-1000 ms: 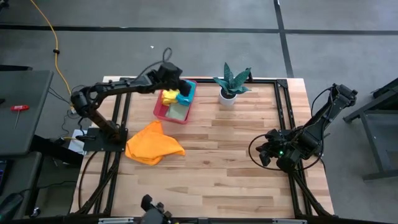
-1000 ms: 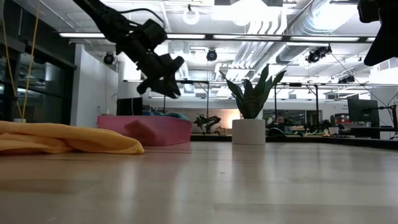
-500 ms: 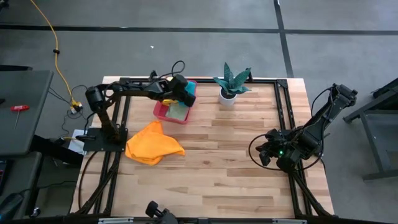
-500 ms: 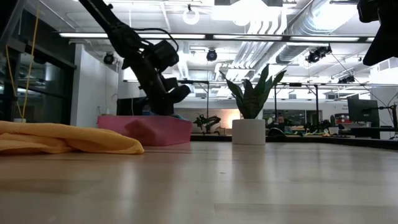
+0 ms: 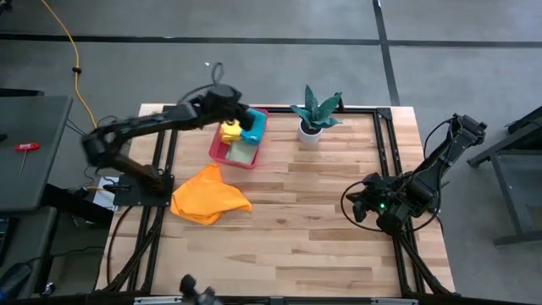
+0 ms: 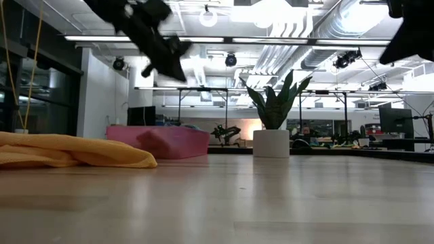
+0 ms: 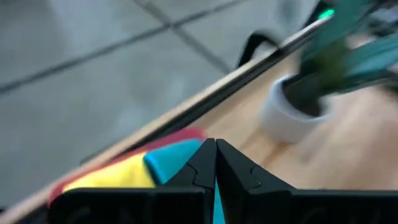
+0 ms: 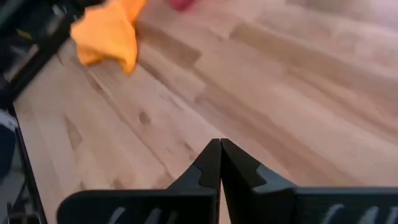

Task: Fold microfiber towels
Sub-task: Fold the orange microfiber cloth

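Pressing tip to tip with nothing between them, the left gripper [image 5: 240, 116] hangs over the pink tray [image 5: 218, 146] at upper centre-left of the high view. That tray holds soft folded towels: yellow [image 5: 229, 131], teal [image 5: 253, 126], light green [image 5: 244, 152]. An orange towel [image 5: 209, 196] lies rumpled on the plank table [image 5: 322, 220], lower left of the tray. The left wrist view adds a blurred white-potted plant [image 7: 311, 93]. The right gripper [image 8: 219, 163], equally closed and empty, waits at the table's right edge.

The pale wooden surface [image 5: 322, 212] carries a crumpled orange towel [image 5: 210, 197] at nine o'clock, a pink tray [image 5: 218, 146] at eleven, and a white potted plant [image 5: 312, 127] near twelve.
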Controlling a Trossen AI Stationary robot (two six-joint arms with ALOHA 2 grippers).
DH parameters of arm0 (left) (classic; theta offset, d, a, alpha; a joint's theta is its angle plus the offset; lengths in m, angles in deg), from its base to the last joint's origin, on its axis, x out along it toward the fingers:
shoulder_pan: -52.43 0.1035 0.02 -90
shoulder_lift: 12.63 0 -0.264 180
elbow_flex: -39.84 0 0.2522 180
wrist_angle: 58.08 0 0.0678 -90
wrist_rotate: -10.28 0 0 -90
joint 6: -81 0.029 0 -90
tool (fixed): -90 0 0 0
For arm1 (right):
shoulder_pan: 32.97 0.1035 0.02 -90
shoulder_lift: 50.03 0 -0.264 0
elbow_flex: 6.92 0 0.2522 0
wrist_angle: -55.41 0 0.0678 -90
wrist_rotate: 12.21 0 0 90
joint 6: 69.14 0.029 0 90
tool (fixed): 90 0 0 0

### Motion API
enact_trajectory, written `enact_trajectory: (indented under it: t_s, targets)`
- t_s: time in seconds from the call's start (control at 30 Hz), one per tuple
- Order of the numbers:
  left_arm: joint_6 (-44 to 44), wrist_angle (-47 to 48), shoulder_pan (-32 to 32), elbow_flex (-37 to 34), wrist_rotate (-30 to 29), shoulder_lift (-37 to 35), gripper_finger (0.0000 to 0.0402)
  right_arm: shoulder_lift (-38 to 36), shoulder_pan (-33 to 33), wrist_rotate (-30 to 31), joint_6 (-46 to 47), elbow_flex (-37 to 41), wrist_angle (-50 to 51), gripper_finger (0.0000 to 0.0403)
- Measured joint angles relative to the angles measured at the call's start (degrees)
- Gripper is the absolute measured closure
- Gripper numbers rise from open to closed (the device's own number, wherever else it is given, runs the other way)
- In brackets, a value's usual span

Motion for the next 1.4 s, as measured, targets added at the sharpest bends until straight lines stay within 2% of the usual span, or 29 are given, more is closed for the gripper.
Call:
enact_trajectory:
  t_s: [0.13, 0.27, 0.43, 0.53, 0.63, 0.73, 0.93, 1.17, 1.4]
  targets:
    - [1.9, 1.9, -4.3, -2.2, 0.3, -11.1, 0.0402, 0.0, 0.0, 6.5, 0.0, 0.0, -1.3, 0.0403]
    - [0.6, 1.0, -12.7, -9.8, 0.4, -21.9, 0.0402, 0.0, -0.4, 12.5, 0.0, 0.0, -2.0, 0.0403]
    - [-10.7, 0.8, -26.8, -22.2, -4.6, -32.4, 0.0402, 0.0, -3.1, 12.8, 0.0, 0.0, -2.1, 0.0403]
    - [-18.0, 6.5, -33.4, -26.6, -8.2, -36.6, 0.0401, 0.0, -4.5, 11.9, 0.0, 0.0, -2.1, 0.0403]
    - [-24.7, 15.7, -36.3, -27.4, -13.3, -38.7, 0.0394, 0.0, -5.6, 10.3, -0.1, 0.0, -2.1, 0.0403]
    - [-27.0, 24.7, -35.3, -26.9, -13.4, -39.0, 0.0372, 0.0, -6.4, 9.4, -0.3, 0.0, -2.0, 0.0403]
    - [-29.2, 35.3, -30.6, -26.5, -7.8, -34.0, 0.0296, 0.0, -7.6, 8.5, -0.4, 0.0, -2.0, 0.0403]
    - [-29.8, 34.1, -27.3, -26.5, -8.4, -23.3, 0.0218, 0.0, -7.6, 7.2, -0.4, 0.0, -2.0, 0.0402]
    - [-36.6, 30.5, -24.3, -26.5, -8.0, -12.1, 0.021, 0.0, -7.6, 7.2, -0.5, 0.0, -2.0, 0.0402]
